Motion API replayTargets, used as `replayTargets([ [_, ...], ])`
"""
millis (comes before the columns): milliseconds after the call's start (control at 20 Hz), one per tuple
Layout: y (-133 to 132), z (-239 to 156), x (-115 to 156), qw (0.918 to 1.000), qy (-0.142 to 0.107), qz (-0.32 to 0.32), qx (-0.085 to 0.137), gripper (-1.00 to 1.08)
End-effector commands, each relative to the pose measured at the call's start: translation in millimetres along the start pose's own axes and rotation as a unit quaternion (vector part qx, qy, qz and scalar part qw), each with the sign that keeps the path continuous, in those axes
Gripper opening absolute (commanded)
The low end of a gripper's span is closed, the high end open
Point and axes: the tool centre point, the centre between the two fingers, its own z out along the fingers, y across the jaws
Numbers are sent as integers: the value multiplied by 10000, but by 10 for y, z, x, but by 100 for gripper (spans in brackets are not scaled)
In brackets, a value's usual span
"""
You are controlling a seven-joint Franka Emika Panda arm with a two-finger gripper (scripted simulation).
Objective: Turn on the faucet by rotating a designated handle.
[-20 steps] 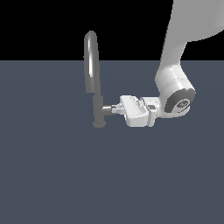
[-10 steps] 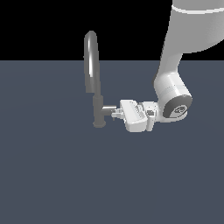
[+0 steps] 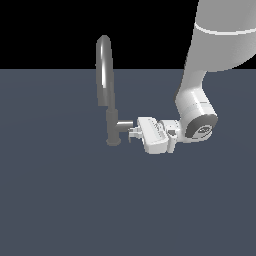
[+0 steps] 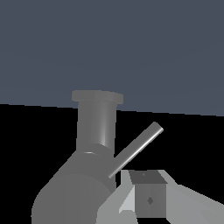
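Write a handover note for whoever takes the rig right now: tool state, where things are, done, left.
Tool: at the tip of the handle, on the exterior view's right of the faucet; open or shut cannot be told.
Wrist view: one finger beside the thin lever pin, which sits tilted.
Done: approach to the handle.
Left: finish rotating the handle. No water is shown.

One faucet [image 3: 106, 90], one handle [image 3: 125, 123], one robot arm [image 3: 200, 100], two fingers [image 3: 134, 133].

A bare computer-rendered test space, not a real room: a flat slate-grey floor [image 3: 65, 200] under a plain black backdrop (no walls or furniture), with only a grey tap [image 3: 106, 85] standing just beside the robot's hand [image 3: 133, 134].
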Motion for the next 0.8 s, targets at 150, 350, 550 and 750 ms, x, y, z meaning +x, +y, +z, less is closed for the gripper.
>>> replayTargets([
  [150,-53,18,134,10000,17,57,12,-100],
  [350,-95,24,269,9999,34,121,30,-100],
  [550,-134,29,401,9998,50,183,48,-100],
  [750,-161,32,498,9997,62,228,61,-100],
])
